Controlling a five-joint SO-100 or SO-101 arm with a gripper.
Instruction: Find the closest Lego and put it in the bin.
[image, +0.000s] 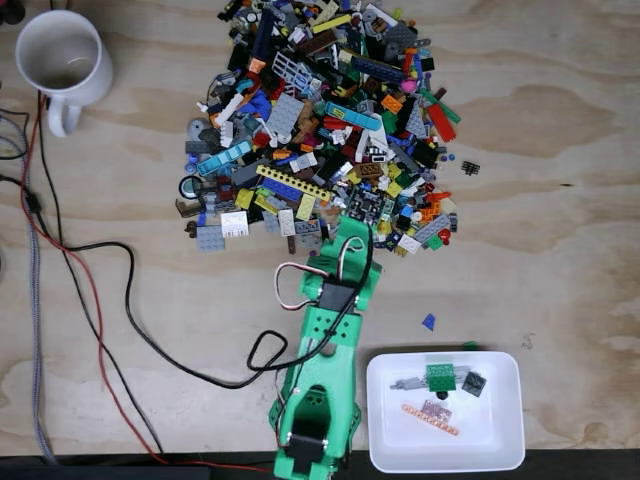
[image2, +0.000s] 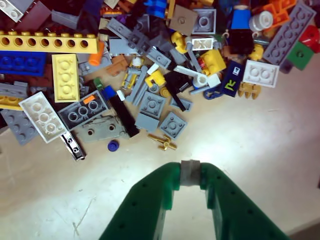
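The gripper (image2: 190, 172) was seen low in the wrist view, its two green jaws brought together at the tip with nothing caught between them, over bare wood just short of the pile. This was judged a poised approach: the fingers held shut while a target at the heap's near fringe was chosen.

Nearest the tip lay a small gold piece (image2: 164, 143), loose and apart from its neighbours; just beyond it a grey square plate (image2: 173, 124), and off to the left a small blue round stud (image2: 113, 145). The gold piece was judged the closest Lego, though whether so thin a thing could be pinched cleanly could not be told.

Open table was noted on either side of the jaws, so room to spread them was ample; farther in, the bricks were packed and overlapping.

In the fixed view the arm (image: 325, 340) was stretched toward the Lego pile's (image: 320, 130) lower edge. The white bin (image: 505, 440) stood beside the arm's base, a few pieces already inside, with clear wood between it and the heap. A stray blue piece (image: 428, 321) lay on that stretch. A white mug (image: 62, 58) and loose cables (image: 100, 300) were well away to the left.
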